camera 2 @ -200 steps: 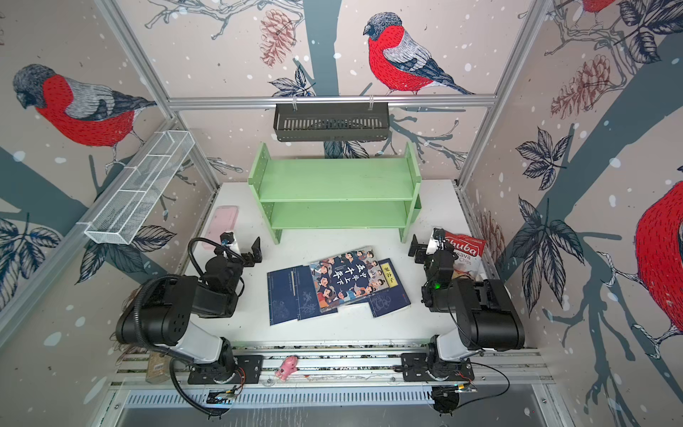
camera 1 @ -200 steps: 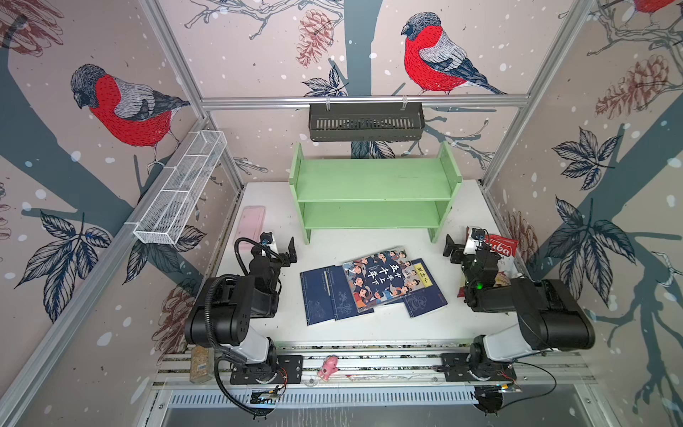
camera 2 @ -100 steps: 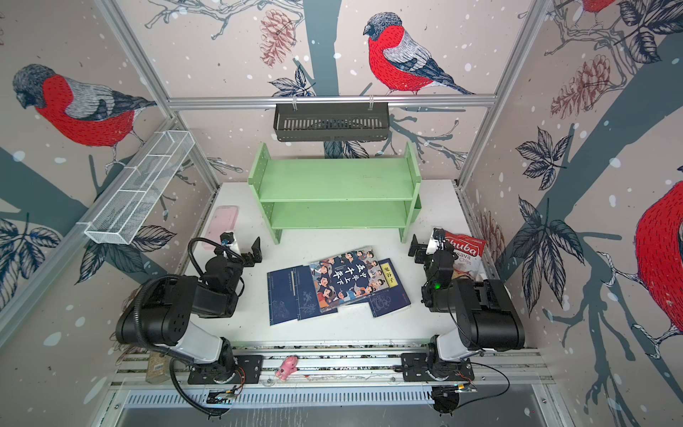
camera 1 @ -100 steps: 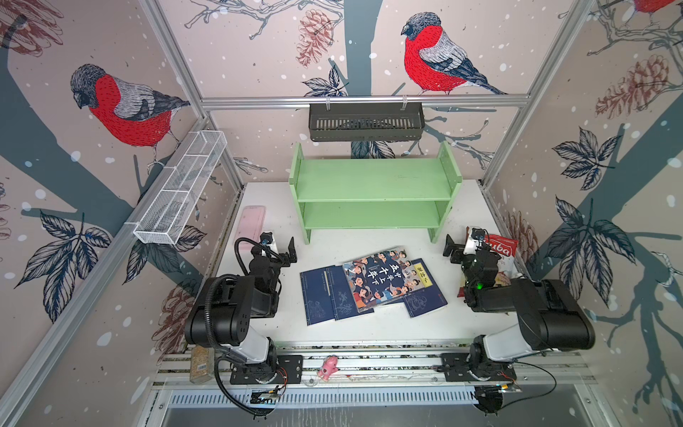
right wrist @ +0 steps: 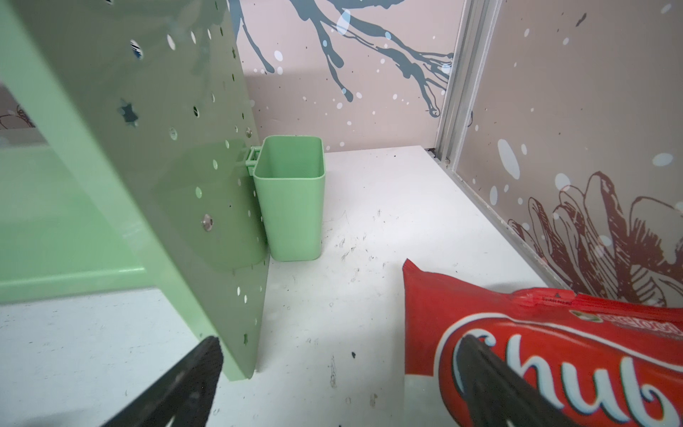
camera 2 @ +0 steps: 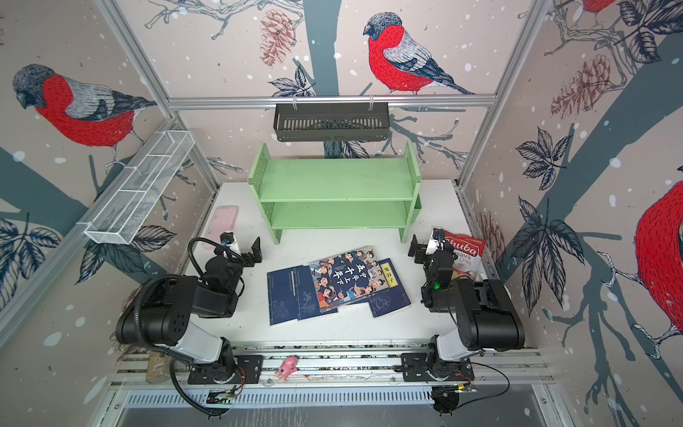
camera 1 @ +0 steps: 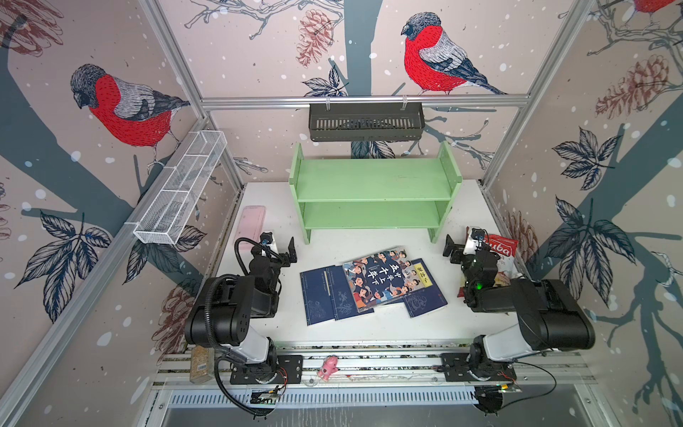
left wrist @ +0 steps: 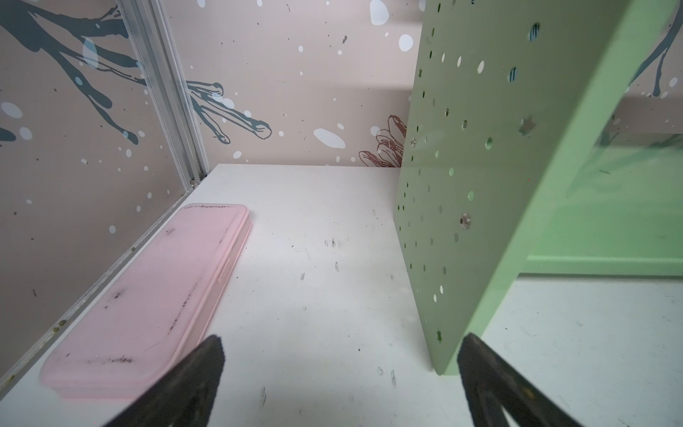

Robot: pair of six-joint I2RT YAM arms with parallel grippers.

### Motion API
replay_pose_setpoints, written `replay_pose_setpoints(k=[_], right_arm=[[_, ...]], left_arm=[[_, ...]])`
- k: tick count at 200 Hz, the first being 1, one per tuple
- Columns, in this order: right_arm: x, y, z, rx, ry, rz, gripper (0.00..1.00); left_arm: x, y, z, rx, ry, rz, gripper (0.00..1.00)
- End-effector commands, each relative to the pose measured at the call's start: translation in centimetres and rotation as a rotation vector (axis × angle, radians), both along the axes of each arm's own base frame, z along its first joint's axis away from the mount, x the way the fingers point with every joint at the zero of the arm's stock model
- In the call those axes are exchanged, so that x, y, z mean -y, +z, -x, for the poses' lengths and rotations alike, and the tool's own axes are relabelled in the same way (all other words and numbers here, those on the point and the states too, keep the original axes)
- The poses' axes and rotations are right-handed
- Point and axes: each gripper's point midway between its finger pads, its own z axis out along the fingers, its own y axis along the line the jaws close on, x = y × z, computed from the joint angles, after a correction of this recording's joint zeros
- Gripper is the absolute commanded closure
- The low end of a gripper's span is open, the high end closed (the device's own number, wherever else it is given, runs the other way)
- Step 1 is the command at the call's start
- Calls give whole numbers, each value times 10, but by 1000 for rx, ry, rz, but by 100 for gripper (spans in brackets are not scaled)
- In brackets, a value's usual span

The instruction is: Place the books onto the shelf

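The books lie flat and overlapping on the white table in both top views. A colourful cartoon book rests on top of dark navy ones. Behind them stands the light green shelf, both tiers bare. My left gripper is open near the shelf's left leg, left of the books. On the other side, my right gripper is open by the shelf's right panel. Nothing sits between either pair of fingers.
A pink case lies along the left wall. A red chips bag sits by the right wall. A green cup hangs on the shelf's right panel. A black basket and a white mesh tray hang higher up.
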Motion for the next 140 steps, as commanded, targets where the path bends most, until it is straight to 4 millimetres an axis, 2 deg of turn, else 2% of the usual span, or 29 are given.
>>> replay_pose_setpoints(k=[1, 140], right_arm=[[2, 5, 0, 20, -10, 11, 0], [2, 5, -1, 19, -2, 1, 0]], left_arm=[[-1, 6, -1, 24, 0, -8, 1], [0, 7, -2, 26, 1, -10, 1]])
